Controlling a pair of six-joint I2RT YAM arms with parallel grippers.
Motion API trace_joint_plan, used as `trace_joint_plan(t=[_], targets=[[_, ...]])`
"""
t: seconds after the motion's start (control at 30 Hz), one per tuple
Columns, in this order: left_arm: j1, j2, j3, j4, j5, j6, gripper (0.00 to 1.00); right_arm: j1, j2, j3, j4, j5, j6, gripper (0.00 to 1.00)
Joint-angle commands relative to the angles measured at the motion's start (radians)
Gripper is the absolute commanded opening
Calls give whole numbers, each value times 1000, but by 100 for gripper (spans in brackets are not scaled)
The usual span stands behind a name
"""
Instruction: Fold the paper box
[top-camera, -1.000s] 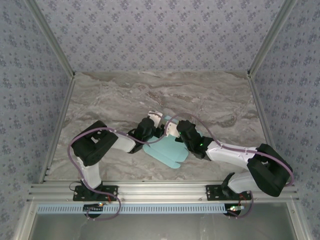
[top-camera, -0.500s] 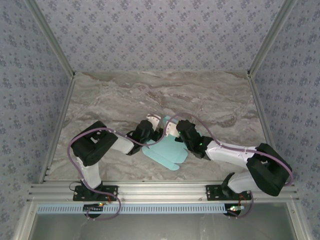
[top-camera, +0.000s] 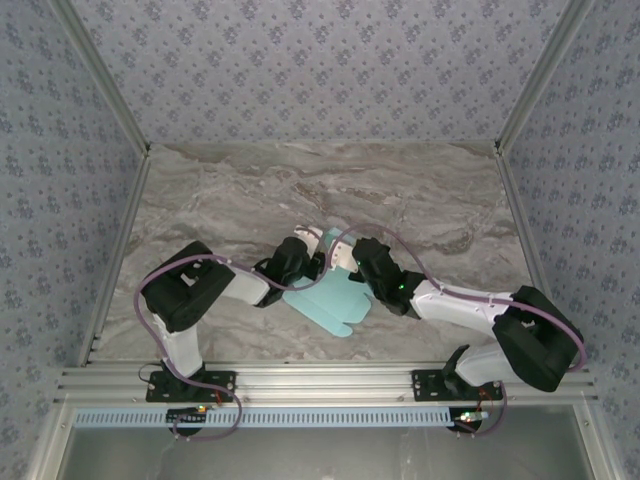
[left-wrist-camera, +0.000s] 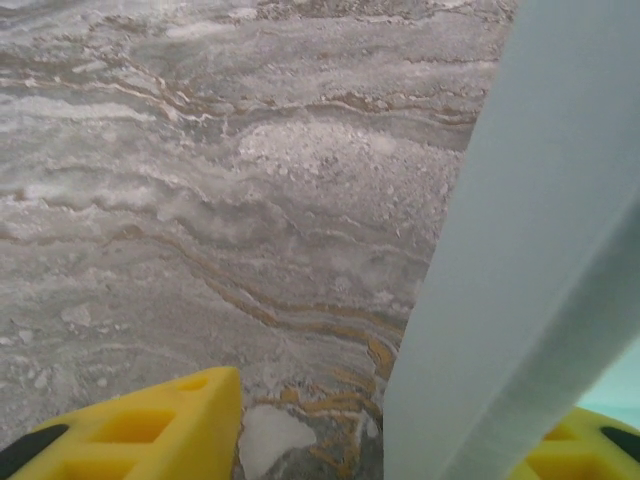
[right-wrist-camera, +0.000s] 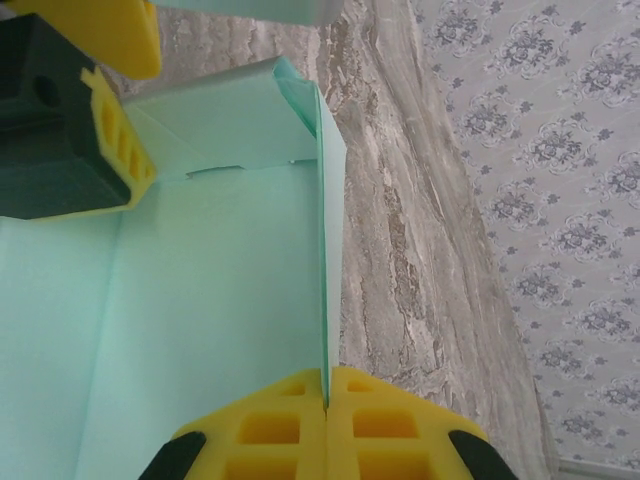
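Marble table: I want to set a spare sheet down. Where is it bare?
Bare: the table's far half, along the back wall. Crowded: the near middle, where the left arm and right arm meet over the paper box.

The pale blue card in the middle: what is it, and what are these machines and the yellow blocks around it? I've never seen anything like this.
Two robot arms, the left arm and the right arm, are bolted at the near edge of a marble-look table. The wide picture comes from a fixed camera above and behind them. Each close-up comes from a camera on one wrist. The card is a paper box, cut flat and partly folded. The yellow blocks are the arms' gripping tips: the right fingers are shut on the edge of a raised panel, while the left fingers stand apart either side of another panel, not pinching it.
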Motion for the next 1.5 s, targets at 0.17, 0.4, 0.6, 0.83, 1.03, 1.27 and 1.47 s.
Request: trace_joint_plan(t=[0.17, 0.4, 0.6, 0.83, 1.03, 1.27, 1.47], targets=[[5, 21, 39, -116, -281, -192, 37, 28, 19, 13, -14, 33, 58, 0], [-9, 36, 68, -145, -344, -247, 29, 46, 40, 9, -1, 41, 78, 0], [-4, 23, 38, -33, -193, -130, 39, 36, 37, 8, -6, 49, 71, 0], [17, -45, -2, -1, -15, -15, 58, 23, 33, 20, -16, 49, 60, 0], [44, -86, -14, -22, 85, 16, 67, 21, 37, 21, -13, 47, 62, 0], [83, -95, 7, -20, 181, -4, 68, 21, 41, 25, -15, 45, 58, 0], [88, -71, 33, -36, 195, 5, 56, 19, 41, 25, -12, 44, 57, 0]])
